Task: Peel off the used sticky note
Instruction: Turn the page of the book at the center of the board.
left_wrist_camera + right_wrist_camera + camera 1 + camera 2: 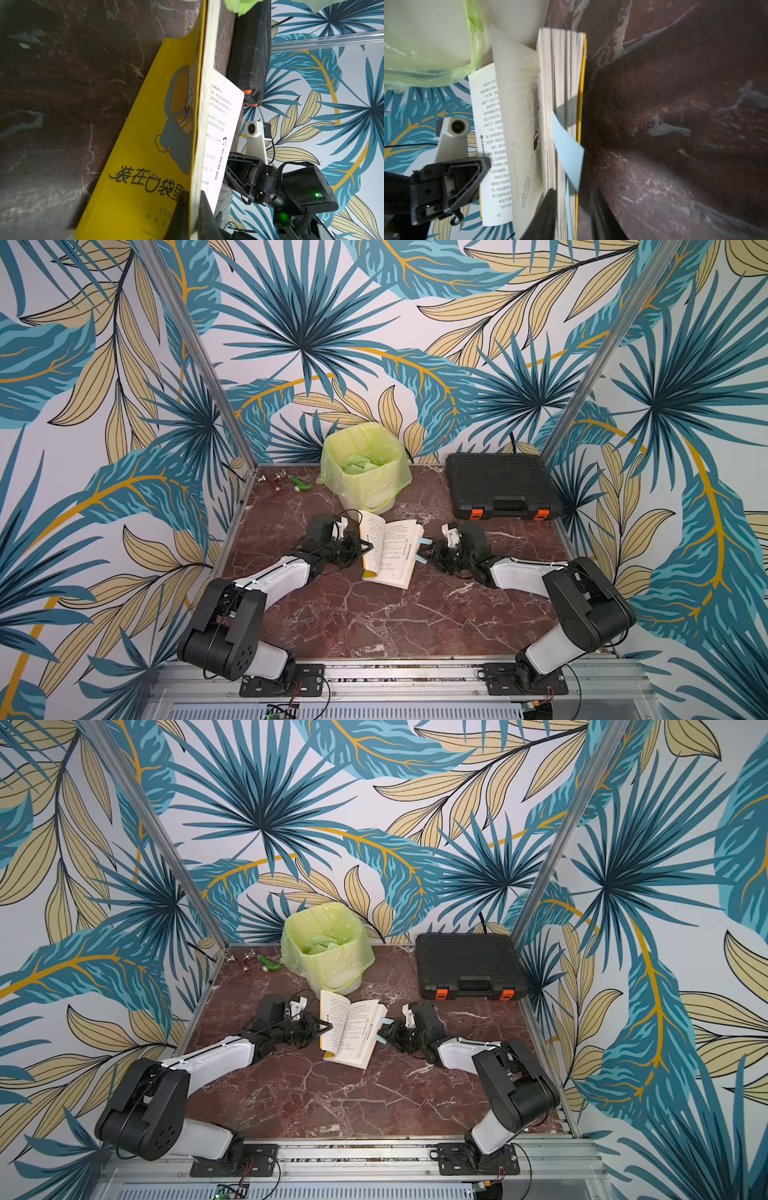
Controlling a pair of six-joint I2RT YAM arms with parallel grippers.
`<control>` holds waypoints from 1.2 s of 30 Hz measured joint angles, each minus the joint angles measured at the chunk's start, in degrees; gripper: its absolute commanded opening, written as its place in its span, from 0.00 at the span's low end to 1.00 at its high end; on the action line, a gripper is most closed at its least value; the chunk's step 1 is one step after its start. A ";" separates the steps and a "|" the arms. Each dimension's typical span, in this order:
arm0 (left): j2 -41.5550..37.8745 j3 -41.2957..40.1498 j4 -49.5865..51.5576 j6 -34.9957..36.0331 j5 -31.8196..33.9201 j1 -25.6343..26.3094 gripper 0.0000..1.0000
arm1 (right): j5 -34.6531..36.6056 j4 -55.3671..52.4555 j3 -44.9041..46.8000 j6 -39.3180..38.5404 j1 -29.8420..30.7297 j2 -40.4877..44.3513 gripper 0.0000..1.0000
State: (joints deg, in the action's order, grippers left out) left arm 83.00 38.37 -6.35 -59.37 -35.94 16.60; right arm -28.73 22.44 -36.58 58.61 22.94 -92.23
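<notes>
On the counter (pixel 374 614), mid-scene: open book (pixel 392 558), left cover clamped tight in the left end effector (pixel 367 547). At the right page edge: right end effector (pixel 429 554), astride the page block; pinched or not, cannot tell. Between its tips: nearer blue sticky note (pixel 569 209), poking out of the pages, second note (pixel 568 149) just farther. Risks, as judged: catching pages with the note and tearing paper; dragging the book through a slipping left hold; nipping too little and losing the note.

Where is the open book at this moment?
In both top views the book lies open mid-table between the left tool and right tool, just in front of the green-lined bin.
</notes>
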 measured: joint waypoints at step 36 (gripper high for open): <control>0.28 -1.92 -2.36 0.02 -1.64 -2.14 0.00 | 1.18 -3.74 -6.99 -5.27 -3.08 -0.63 0.41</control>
State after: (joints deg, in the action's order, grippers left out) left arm 83.29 36.45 -8.71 -59.35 -37.58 14.46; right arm -27.55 18.70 -43.57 53.34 19.86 -92.86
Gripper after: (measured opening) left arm 0.085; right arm 0.444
